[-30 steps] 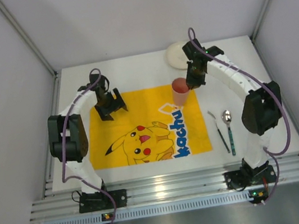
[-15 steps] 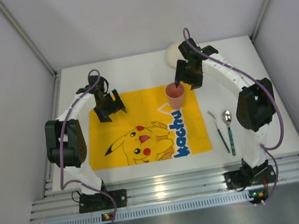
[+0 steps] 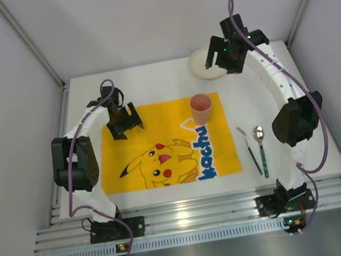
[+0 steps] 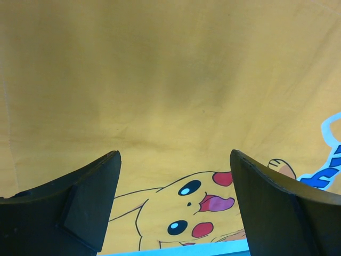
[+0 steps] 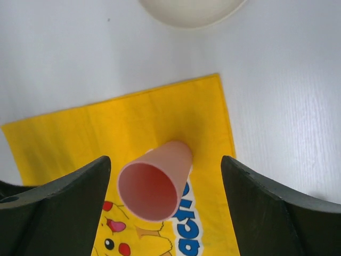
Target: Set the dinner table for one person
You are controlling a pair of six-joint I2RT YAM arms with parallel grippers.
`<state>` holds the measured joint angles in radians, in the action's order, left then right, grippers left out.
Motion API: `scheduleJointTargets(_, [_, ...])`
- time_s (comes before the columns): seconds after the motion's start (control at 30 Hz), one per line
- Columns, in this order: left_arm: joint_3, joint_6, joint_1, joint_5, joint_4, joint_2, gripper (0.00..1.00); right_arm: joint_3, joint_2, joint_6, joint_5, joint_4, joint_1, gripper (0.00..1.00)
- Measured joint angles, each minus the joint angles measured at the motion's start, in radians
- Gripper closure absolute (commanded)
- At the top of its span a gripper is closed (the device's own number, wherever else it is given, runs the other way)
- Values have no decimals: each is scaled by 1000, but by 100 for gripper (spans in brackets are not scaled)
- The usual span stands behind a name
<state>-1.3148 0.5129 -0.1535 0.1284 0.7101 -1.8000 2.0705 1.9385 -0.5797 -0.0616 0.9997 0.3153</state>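
Note:
A pink cup stands upright on the far right corner of the yellow Pikachu mat, which lies on the white dinner table. My right gripper is open and empty, raised over the back of the table near a white plate. In the right wrist view the cup sits well below my right gripper, with the plate at the top edge. My left gripper hovers open over the mat's far left part. The left wrist view shows my left gripper with only the mat beneath.
A fork and a green-handled spoon lie side by side on the bare table right of the mat. A ribbed aluminium rail runs along the near edge. Grey walls close in the left, right and back sides.
My right gripper has opened, let go of the pink cup and pulled up and back toward the plate. The cup stays standing on the mat. The left arm has hardly moved.

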Motion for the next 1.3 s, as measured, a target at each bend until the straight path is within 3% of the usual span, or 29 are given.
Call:
scheduleJointTargets(0.27, [-24, 0, 0, -18, 15, 0, 11, 76, 234, -30, 141, -162, -256, 17])
scheduleJointTargets(0.6, [-122, 21, -1, -51, 27, -13, 11, 182, 557, -158, 257, -324, -279, 19])
scheduleJointTargets(0.77, [-133, 42, -4, -78, 59, -22, 11, 282, 637, -220, 265, -400, -280, 26])
scheduleJointTargets(0.83, [-140, 47, -4, -91, 73, -34, 11, 283, 646, -237, 254, -422, -280, 36])
scheduleJointTargets(0.93, [-156, 58, -5, -100, 89, -55, 11, 283, 658, -243, 234, -433, -280, 73])
scheduleJointTargets(1.0, [-165, 62, -5, -101, 96, -64, 11, 283, 666, -248, 216, -430, -280, 83])
scheduleJointTargets(1.03, [-169, 63, -5, -103, 102, -67, 11, 283, 670, -249, 211, -431, -280, 96])
scheduleJointTargets(1.07, [-173, 64, -5, -104, 106, -70, 11, 285, 675, -245, 206, -431, -280, 100])
scheduleJointTargets(1.3, [-184, 64, -5, -108, 106, -74, 11, 293, 684, -253, 198, -431, -280, 100])
